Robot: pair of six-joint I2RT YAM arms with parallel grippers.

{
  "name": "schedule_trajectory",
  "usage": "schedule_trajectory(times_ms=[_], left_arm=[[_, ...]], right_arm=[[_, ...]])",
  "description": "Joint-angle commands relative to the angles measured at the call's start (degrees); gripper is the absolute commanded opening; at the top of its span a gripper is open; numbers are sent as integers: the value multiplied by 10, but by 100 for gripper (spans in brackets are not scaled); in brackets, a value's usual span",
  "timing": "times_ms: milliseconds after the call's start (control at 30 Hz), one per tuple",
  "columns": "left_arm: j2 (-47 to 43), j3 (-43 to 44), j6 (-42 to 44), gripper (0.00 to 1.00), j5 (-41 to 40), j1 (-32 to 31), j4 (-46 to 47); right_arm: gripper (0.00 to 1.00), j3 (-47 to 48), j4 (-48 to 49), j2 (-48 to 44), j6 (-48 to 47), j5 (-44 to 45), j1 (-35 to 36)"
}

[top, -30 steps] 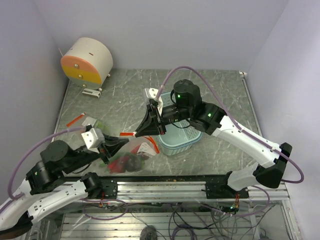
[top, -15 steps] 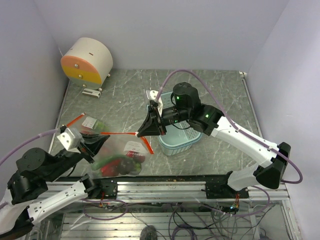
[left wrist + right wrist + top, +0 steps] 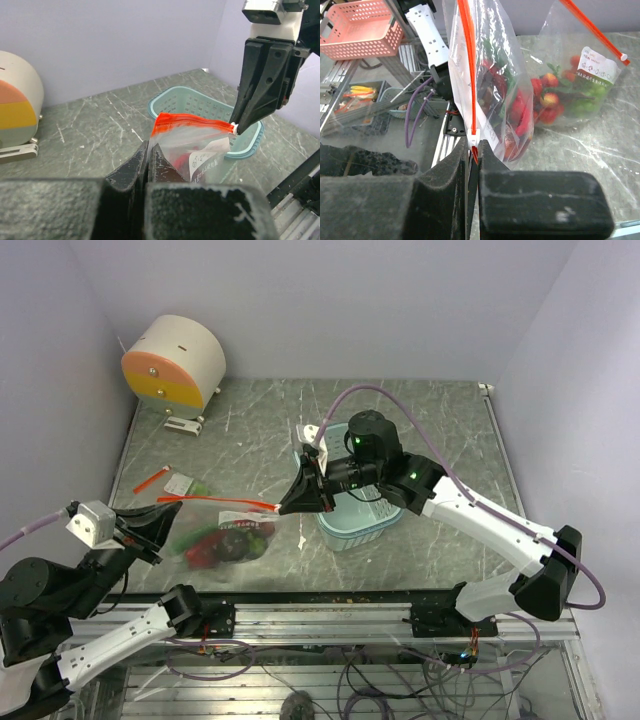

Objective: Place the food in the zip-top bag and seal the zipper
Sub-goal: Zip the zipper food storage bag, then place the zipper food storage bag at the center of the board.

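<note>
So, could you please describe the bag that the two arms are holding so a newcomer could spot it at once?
On the grey marbled table, look left of the light-blue plastic mesh basket. The floppy clear zip-top bag of red and green toy food is held by its orange-red zipper strip, stretched between the left claw and right claw. The other clear bag lies unheld.

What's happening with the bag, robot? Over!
Shut on zipper ends: left pincer, right pincer. The zip-top bag hangs between, food inside. The basket sits aside, not blocking.
</note>
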Motion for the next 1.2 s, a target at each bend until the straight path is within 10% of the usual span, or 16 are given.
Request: schedule_trajectory(times_ms=[0,533,833,1167], left_arm=[[-4,22,17,7,-60,3,43],[20,18,10,7,-93,3,57],[73,-86,-52,7,-135,3,214],[255,-104,-88,11,-312,2,342]], right_arm=[[0,-7,-34,-19,0,16,-13],[0,-32,-52,-26,-19,136,-17],[89,25,-15,0,139,436,-17],[100,-1,-38,-14,226,654,-20]])
